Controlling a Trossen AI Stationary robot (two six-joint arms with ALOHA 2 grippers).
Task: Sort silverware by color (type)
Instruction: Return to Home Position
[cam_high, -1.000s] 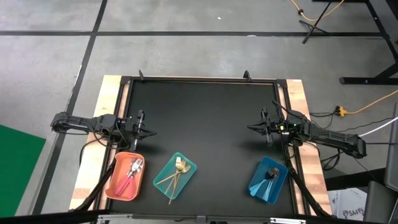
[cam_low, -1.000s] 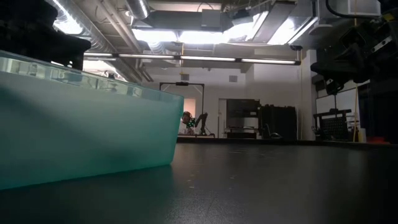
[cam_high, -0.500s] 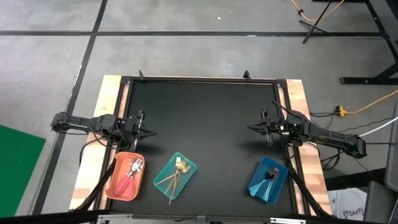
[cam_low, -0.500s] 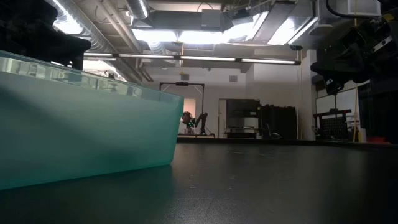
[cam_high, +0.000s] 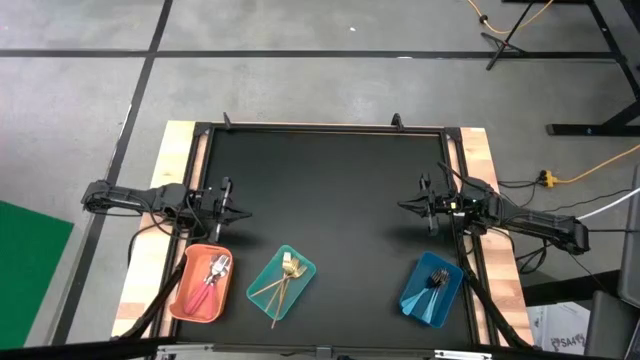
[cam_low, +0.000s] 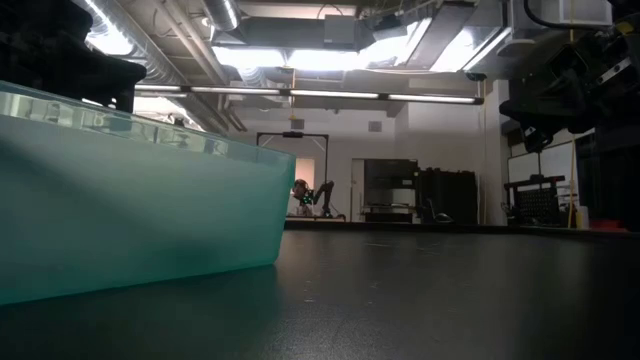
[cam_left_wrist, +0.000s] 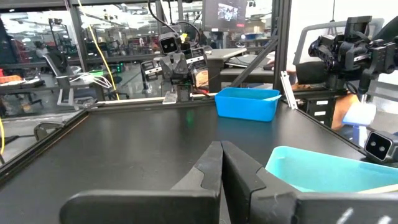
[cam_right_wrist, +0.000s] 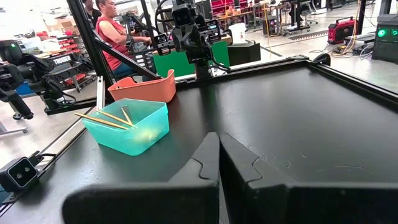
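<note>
Left hand (cam_high: 236, 208) is at the left edge of the tabletop (cam_high: 330, 190), about midway along it. We see its fingers (cam_left_wrist: 208, 171) pressed together and holding nothing. Right hand (cam_high: 408, 205) mirrors it at the right edge, fingers (cam_right_wrist: 205, 158) also closed tight on nothing. The two hands point at each other across the bare middle of the tabletop.

All the silverware we can see lies in three trays along the front edge, which is the lower one in the high view.
- **Orange tray** (cam_high: 195, 305): it sits at the front-left corner, just in front of the left hand, and holds the pink-handled forks (cam_high: 212, 278).
- **Teal tray** (cam_high: 303, 270): it stands just beside the orange one, turned at an angle, and holds the gold pieces (cam_high: 284, 272). One gold handle pokes out over its front rim.
- **Blue tray** (cam_high: 425, 305): it sits at the front-right corner, well apart from the other two, with a few pieces (cam_high: 437, 280) in it. They have light blue handles.

In the low view the teal tray's wall fills the left side. A person in a red top (cam_right_wrist: 112, 28) sits beyond the tabletop.
</note>
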